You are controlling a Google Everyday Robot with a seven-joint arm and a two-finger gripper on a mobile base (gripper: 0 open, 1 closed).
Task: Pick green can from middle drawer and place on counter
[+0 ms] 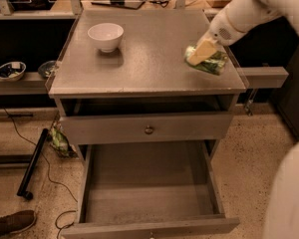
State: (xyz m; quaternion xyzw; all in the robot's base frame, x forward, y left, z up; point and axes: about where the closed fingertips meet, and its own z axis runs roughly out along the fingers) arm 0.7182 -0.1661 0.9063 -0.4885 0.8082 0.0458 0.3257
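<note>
The green can [213, 63] lies on its side over the right part of the counter [144, 59], near the right edge, and I cannot tell if it rests on the top. My gripper [202, 52] comes in from the upper right on a white arm and is shut on the green can, its pale fingers [199, 51] over the can's left end. The middle drawer [147, 183] is pulled out below, and its plank floor shows nothing in it.
A white bowl [105, 35] stands at the counter's back left. A closed drawer front with a brass knob [149, 130] sits above the open drawer. Side shelves [264, 76] stick out on both sides; small bowls [10, 69] stand on the left one. A shoe [10, 223] is at the bottom left.
</note>
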